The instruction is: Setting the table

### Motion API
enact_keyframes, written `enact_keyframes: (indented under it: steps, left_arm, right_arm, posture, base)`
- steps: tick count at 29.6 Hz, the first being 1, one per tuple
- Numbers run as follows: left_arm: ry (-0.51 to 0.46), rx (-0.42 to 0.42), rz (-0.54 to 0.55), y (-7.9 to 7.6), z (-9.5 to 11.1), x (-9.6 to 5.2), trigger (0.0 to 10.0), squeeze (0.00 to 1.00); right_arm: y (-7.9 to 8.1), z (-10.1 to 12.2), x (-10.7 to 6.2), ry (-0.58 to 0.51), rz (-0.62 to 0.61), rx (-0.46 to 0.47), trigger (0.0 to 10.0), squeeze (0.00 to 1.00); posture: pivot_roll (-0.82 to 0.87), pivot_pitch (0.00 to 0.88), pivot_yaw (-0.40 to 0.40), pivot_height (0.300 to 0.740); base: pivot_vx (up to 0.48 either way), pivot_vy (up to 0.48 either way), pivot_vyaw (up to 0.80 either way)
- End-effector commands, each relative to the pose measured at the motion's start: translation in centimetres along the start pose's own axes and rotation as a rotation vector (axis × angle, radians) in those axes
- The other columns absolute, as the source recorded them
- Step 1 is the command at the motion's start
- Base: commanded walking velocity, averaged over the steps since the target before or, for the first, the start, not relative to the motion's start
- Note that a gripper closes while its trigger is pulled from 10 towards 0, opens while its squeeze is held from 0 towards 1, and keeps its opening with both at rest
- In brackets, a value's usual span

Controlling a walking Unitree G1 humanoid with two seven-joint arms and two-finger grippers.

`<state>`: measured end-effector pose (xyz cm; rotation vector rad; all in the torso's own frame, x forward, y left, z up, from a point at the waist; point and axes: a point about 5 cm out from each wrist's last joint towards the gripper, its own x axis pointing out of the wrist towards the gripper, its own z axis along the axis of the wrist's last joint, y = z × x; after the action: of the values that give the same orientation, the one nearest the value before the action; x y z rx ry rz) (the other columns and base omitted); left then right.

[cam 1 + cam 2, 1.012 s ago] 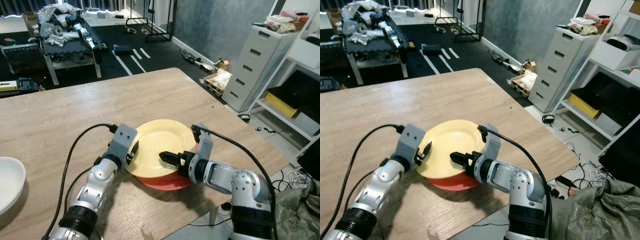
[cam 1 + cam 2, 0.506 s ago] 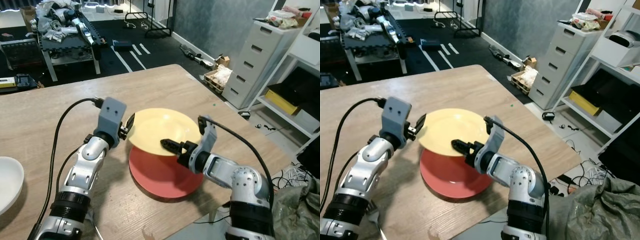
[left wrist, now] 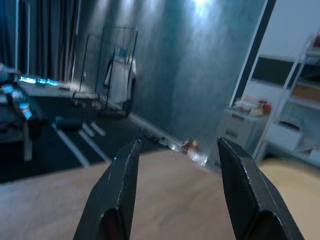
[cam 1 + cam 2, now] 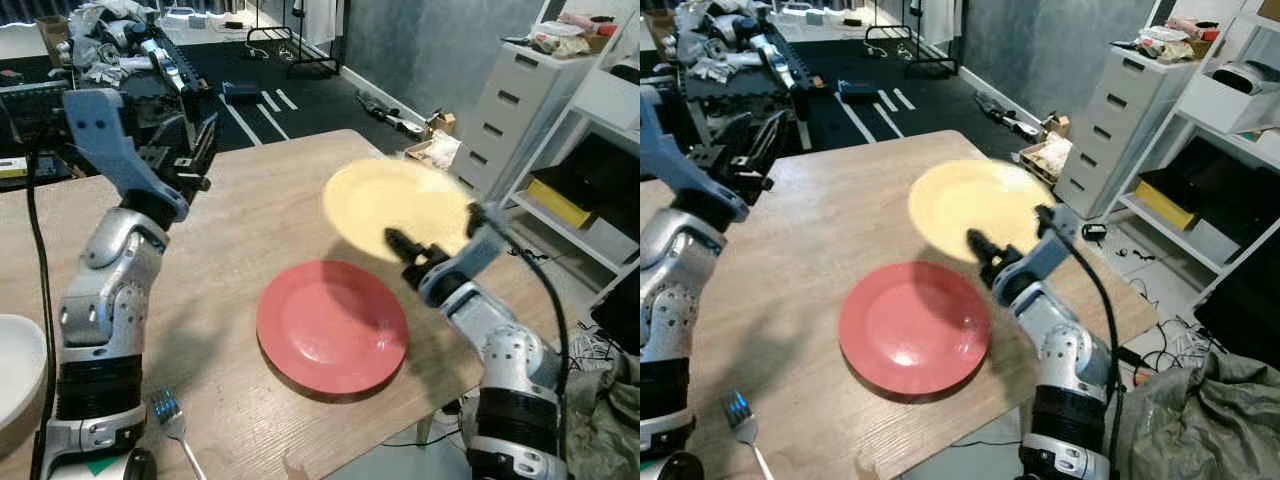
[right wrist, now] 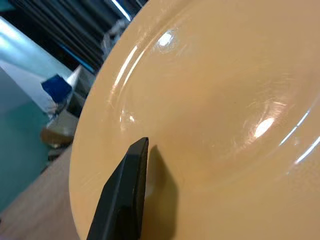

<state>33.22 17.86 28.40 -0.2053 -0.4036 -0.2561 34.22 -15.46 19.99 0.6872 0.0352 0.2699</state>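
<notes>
My right gripper [image 4: 402, 246] is shut on the near rim of a yellow plate [image 4: 395, 205], holding it tilted in the air over the table's right side; one black finger [image 5: 123, 195] lies on its upper face. A red plate [image 4: 332, 326] lies flat on the wooden table [image 4: 250, 210], below and left of the yellow one. My left gripper [image 4: 200, 130] is raised high at the left, open and holding nothing, its two fingers [image 3: 117, 192] spread in the left wrist view. A fork [image 4: 172, 418] lies near the front edge, and a white bowl [image 4: 18, 372] sits at the far left.
The table's right edge [image 4: 470, 225] drops off to a floor with cables. White drawers [image 4: 510, 120] and shelving [image 4: 600, 190] stand to the right. A cluttered low bench [image 4: 130, 70] stands beyond the table's far edge.
My right gripper lifted the yellow plate up and to the right, off the red plate. My left gripper let go of the rim and rose high to the left.
</notes>
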Motion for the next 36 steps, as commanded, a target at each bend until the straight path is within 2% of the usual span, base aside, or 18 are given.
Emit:
enact_keyframes:
  steps: [1,2,3,4,5,7,10,13,15,21,22,26,29,31,32,33,34,36]
  left_arm:
    - [0.045,0.012,0.011,0.0,-0.8,-0.3,10.0,0.00]
    - [0.096,0.037,0.033,0.1,-1.9,-0.8,10.0,0.00]
    - [0.144,0.063,0.042,0.0,-2.9,-1.4,10.0,0.00]
    - [0.187,0.073,0.049,-0.1,-3.8,-2.0,10.0,0.00]
    - [0.187,0.073,0.049,-0.1,-3.8,-2.0,10.0,0.00]
    - [0.237,0.084,0.048,-0.5,-4.8,-2.8,10.0,0.00]
    - [0.311,0.156,0.020,-0.9,-6.3,-3.6,10.0,0.00]
    - [0.343,0.173,0.020,-0.9,-7.0,-3.8,10.0,0.00]
    - [0.363,0.174,0.014,-1.1,-7.4,-3.8,10.0,0.00]
    - [0.382,0.197,-0.010,-1.7,-7.6,-3.9,10.0,0.00]
    - [0.382,0.197,-0.010,-1.7,-7.6,-3.9,10.0,0.00]
    - [0.362,0.214,-0.109,-2.9,-7.5,-4.7,10.0,0.00]
    - [0.357,0.207,-0.145,-3.3,-7.4,-5.0,10.0,0.00]
    - [0.358,0.202,-0.176,-3.5,-7.3,-5.4,10.0,0.00]
    - [0.360,0.201,-0.206,-3.8,-7.3,-5.8,10.0,0.00]
    - [0.360,0.201,-0.206,-3.8,-7.3,-5.8,10.0,0.00]
    - [0.359,0.206,-0.207,-3.9,-7.3,-5.8,10.0,0.00]
    - [0.355,0.221,-0.199,-4.2,-7.5,-5.7,10.0,0.00]
  right_arm:
    - [0.6,1.2,-0.2,-0.063,0.030,-0.034,0.0,0.00]
    - [0.8,2.4,-0.8,-0.129,0.042,-0.067,1.8,0.00]
    - [0.8,3.6,-1.6,-0.196,0.038,-0.083,10.0,0.00]
    - [0.8,4.6,-2.3,-0.252,0.030,-0.086,10.0,0.00]
    - [0.8,4.6,-2.3,-0.252,0.030,-0.086,10.0,0.00]
    - [0.4,5.7,-3.4,-0.326,-0.002,-0.064,10.0,0.00]
    - [-0.4,6.3,-5.0,-0.378,-0.055,-0.074,10.0,0.00]
    - [-0.9,6.0,-5.6,-0.365,-0.076,-0.095,10.0,0.00]
    - [-2.3,4.6,-6.6,-0.294,-0.128,-0.162,10.0,0.00]
    - [-3.5,2.5,-7.7,-0.252,-0.223,-0.173,10.0,0.00]
    - [-3.5,2.5,-7.7,-0.252,-0.223,-0.173,10.0,0.00]
    - [-2.7,-0.4,-7.8,-0.221,-0.250,-0.168,10.0,0.00]
    - [-2.3,-0.9,-7.8,-0.211,-0.236,-0.171,10.0,0.00]
    - [-1.9,-1.5,-7.7,-0.197,-0.228,-0.140,10.0,0.00]
    - [-1.6,-2.2,-7.6,-0.182,-0.219,-0.064,10.0,0.00]
    - [-1.6,-2.2,-7.6,-0.182,-0.219,-0.064,10.0,0.00]
    - [-1.5,-2.3,-7.5,-0.182,-0.221,-0.011,10.0,0.00]
    - [-1.5,-2.4,-7.5,-0.185,-0.221,-0.003,10.0,0.00]
  posture:
    - [-0.05,0.009,0.003,0.740]
    - [-0.05,0.009,0.002,0.740]
    - [-0.05,0.009,0.005,0.740]
    - [-0.06,0.009,0.008,0.740]
    - [-0.06,0.009,0.008,0.740]
    - [-0.07,0.008,0.015,0.740]
    - [-0.08,0.002,0.027,0.740]
    - [-0.08,0.000,0.033,0.740]
    - [-0.09,0.000,0.034,0.740]
    - [-0.08,0.000,0.033,0.740]
    - [-0.08,0.000,0.033,0.740]
    - [-0.08,0.000,0.035,0.740]
    - [-0.08,0.000,0.036,0.740]
    - [-0.07,0.000,0.039,0.740]
    - [-0.07,0.000,0.040,0.740]
    - [-0.07,0.000,0.040,0.740]
    - [-0.07,0.000,0.043,0.740]
    - [-0.07,0.000,0.048,0.740]
  base:
    - [0.000,0.000,0.00]
    - [0.000,0.000,0.00]
    - [0.000,0.000,0.00]
    - [0.000,0.000,0.00]
    - [0.000,0.000,0.00]
    - [0.000,0.000,0.00]
    - [0.000,0.000,0.00]
    - [0.000,0.000,0.00]
    - [0.000,0.000,0.00]
    - [0.000,0.000,0.00]
    - [0.000,0.000,0.00]
    - [0.000,0.000,0.00]
    - [0.000,0.000,0.00]
    - [0.000,0.000,0.00]
    - [0.000,0.000,0.00]
    - [0.000,0.000,0.00]
    - [0.000,0.000,0.00]
    - [0.000,0.000,0.00]
